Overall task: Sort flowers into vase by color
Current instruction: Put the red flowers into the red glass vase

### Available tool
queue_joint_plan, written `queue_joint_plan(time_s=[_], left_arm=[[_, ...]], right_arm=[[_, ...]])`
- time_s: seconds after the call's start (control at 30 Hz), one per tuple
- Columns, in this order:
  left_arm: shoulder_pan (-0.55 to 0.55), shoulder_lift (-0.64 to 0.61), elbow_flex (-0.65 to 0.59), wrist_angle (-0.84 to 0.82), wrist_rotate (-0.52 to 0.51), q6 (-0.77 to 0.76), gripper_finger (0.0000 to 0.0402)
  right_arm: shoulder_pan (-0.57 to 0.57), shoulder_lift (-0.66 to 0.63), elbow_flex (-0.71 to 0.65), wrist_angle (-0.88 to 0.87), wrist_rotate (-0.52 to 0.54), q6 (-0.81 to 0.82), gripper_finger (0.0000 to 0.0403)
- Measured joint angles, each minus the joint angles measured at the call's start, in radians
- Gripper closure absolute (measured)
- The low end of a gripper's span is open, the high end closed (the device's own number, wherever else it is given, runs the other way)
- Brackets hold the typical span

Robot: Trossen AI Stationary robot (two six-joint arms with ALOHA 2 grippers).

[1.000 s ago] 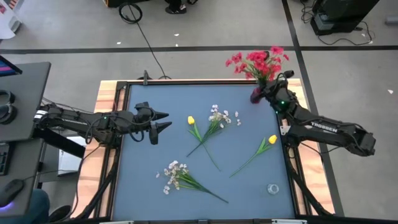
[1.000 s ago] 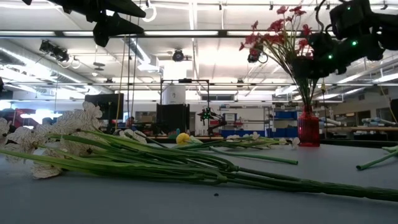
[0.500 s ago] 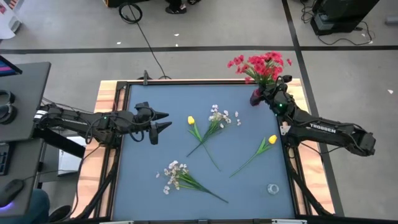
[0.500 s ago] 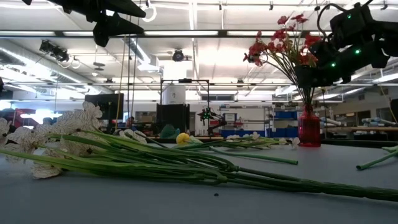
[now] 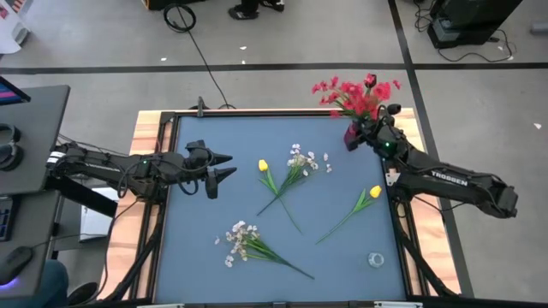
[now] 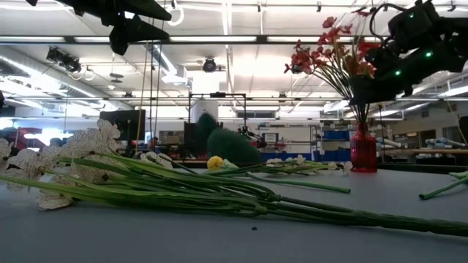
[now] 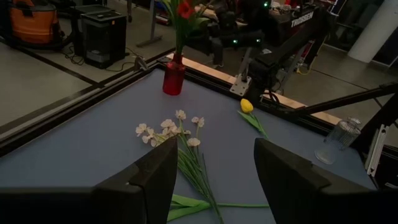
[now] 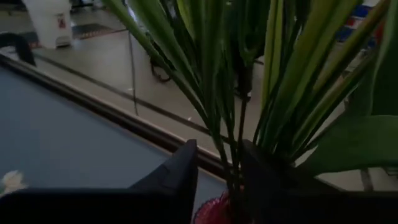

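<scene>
Up at the far right corner of the blue worktop [image 5: 197, 257], the right gripper [image 5: 370, 128] is opening to let go of the green stems of the red flowers [image 5: 355, 92], just above the mouth of the little red vase [image 5: 352, 134]. From the right wrist camera the dark fingers [image 8: 177, 177] ease open around those stems [image 8: 217, 93], with the vase's red glass [image 8: 214, 211] showing right beneath them. From table height the red blossoms [image 6: 333, 47] fan out above the vase [image 6: 363, 152], the stems running down into it, the arm releasing them partway up.

Over on the left side, the left gripper [image 5: 224, 166] hangs above the worktop with its fingers spread wide and nothing between them. Its wrist camera looks across the table past both fingers [image 7: 149, 183].

Still lying flat on the worktop: a yellow tulip [image 5: 264, 166] beside a white spray [image 5: 301, 161] near the middle, their stems crossing; a second yellow tulip [image 5: 374, 193] near the right edge, close beside the right arm; and another white spray [image 5: 240, 235] towards the near side. A clear glass vase [image 5: 376, 259] stands in the near right corner, well apart from the red one.
</scene>
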Motion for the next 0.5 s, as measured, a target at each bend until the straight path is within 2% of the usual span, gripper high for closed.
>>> queue_joint_plan(time_s=[0.2, 0.5], left_arm=[[0.000, 0.000, 0.000, 0.000, 0.000, 0.000, 0.0184], [0.000, 0.000, 0.000, 0.000, 0.000, 0.000, 0.0184]], right_arm=[[-0.001, -0.084, 0.032, -0.154, 0.017, 0.047, 0.0231], [-0.001, -0.153, 0.099, -0.355, -0.143, 0.086, 0.0221]])
